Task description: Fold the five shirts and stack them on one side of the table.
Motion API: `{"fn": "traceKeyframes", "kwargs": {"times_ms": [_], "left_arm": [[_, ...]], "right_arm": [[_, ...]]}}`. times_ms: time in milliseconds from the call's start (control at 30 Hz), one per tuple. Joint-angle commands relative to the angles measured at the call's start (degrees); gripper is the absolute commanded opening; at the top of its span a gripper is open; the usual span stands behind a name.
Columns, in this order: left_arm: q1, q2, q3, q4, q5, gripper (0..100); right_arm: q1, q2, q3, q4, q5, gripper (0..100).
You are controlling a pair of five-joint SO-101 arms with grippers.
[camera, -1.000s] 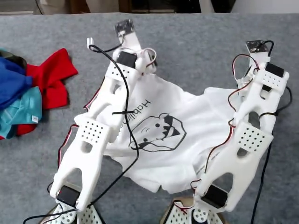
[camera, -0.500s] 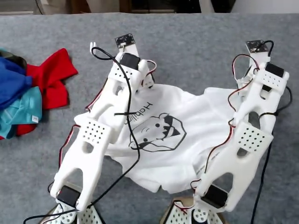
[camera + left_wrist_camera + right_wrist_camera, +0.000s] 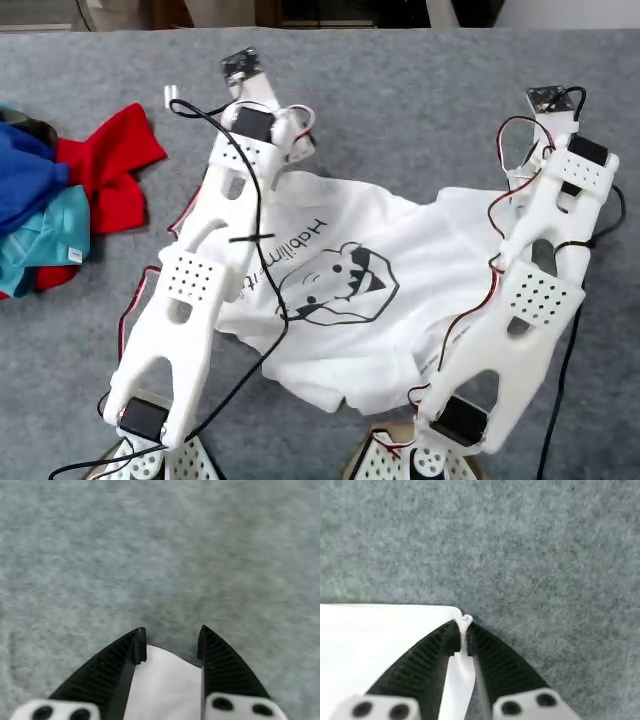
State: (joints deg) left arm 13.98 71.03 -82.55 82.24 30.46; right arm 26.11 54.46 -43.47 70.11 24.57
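left gripper jaws parted, astride white shirt edge | right gripper jaws pinching its corner | high view: coloured shirt pile on worktop

From high up we look steeply down over the whole bench, while wrist views peer close past left pincer and right pincer at white shirt edges the high view shares.

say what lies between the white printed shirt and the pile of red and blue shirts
Grey felt tabletop with the left arm reaching across it, as the high view shows.
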Motion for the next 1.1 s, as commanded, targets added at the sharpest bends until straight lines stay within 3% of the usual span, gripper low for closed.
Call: {"fn": "traceKeyframes", "kwargs": {"times_ms": [0,367,800,1067], "left_arm": [[-0.6,-0.5,1.3,-0.4,0.7,19],[-0.2,-0.7,1.3,6.3,4.3,19],[3.3,-2.1,-11.3,9.5,4.0,19],[2.9,-2.1,6.2,0.2,4.2,18]], "right_arm": [[0.8,-0.4,-2.6,-1.1,0.2,0.2],[0.8,-0.4,-2.6,-1.1,0.2,0.2],[0.4,-0.4,-2.5,-1.1,0.3,0.2],[0.4,-0.4,-2.5,-1.1,0.3,0.2]]}}
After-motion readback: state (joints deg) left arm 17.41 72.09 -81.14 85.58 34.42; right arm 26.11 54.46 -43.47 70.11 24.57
